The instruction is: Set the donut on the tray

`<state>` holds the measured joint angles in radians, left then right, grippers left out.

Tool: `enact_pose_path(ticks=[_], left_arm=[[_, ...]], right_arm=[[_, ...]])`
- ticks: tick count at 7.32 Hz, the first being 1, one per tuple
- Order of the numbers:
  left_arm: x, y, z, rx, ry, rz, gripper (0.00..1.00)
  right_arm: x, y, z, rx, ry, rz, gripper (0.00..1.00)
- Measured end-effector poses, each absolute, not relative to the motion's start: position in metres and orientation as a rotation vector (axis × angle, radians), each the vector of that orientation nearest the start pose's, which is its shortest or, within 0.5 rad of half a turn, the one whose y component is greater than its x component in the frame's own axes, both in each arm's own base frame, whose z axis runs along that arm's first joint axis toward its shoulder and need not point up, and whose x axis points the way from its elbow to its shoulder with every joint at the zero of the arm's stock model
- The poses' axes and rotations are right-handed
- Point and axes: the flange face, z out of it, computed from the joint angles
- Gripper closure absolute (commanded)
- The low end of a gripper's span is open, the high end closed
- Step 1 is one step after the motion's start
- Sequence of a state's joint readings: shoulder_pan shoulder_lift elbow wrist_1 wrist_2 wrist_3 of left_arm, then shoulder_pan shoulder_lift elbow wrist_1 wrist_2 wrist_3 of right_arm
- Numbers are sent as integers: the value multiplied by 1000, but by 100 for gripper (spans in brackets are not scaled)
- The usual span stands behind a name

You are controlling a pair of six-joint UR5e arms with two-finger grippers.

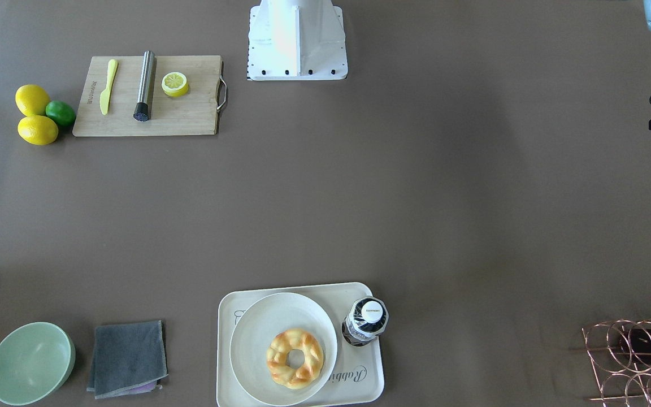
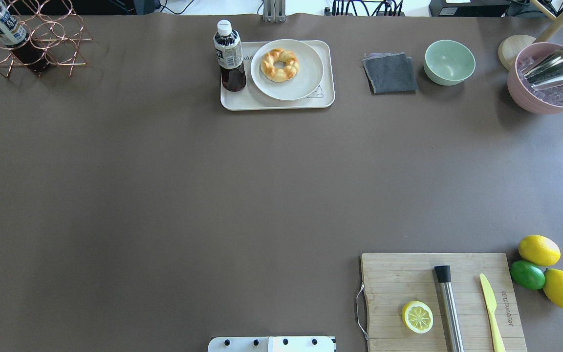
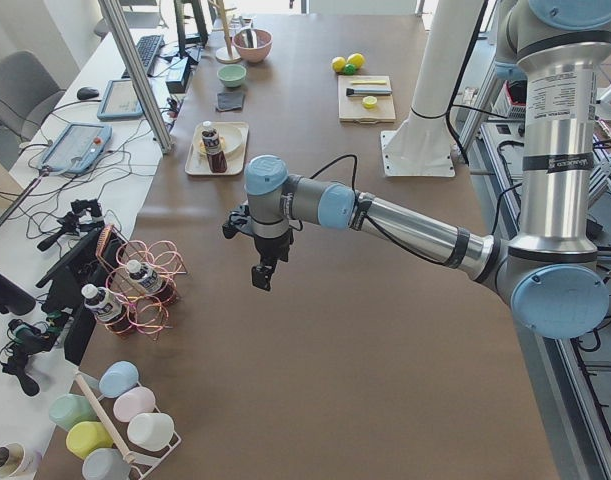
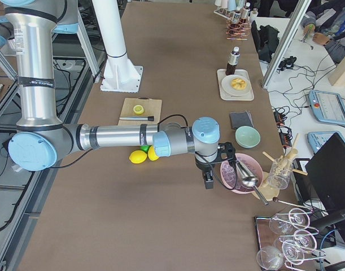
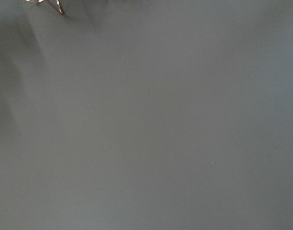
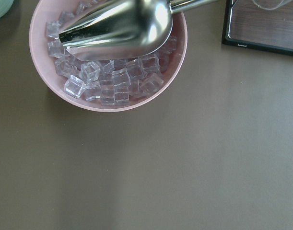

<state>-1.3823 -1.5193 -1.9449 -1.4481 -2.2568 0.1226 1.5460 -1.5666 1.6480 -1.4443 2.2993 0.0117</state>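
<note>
Exterior left: donut [image 3: 231, 140] sits well beyond left gripper [image 3: 262, 278].

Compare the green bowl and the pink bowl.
The green bowl is empty; the pink bowl holds ice cubes and a metal scoop. The pink bowl looks wider than the green bowl. Both are round and sit upright on the table, apart from each other.

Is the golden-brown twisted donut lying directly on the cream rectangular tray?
No, the golden-brown donut lies on a round off-white plate sitting on the cream tray.
</note>
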Motion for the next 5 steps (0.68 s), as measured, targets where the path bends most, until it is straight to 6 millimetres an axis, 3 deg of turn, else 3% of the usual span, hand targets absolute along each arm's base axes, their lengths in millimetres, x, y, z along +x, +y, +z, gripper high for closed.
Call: enact_pose_path(ticks=[3,5], left_arm=[[-1,-440,565,221,689,390,2],[-6,-434,576,218,692,362,2]], right_arm=[[57,-497,613,179,-706,-89,0],[55,-496,611,182,-705,-95,0]])
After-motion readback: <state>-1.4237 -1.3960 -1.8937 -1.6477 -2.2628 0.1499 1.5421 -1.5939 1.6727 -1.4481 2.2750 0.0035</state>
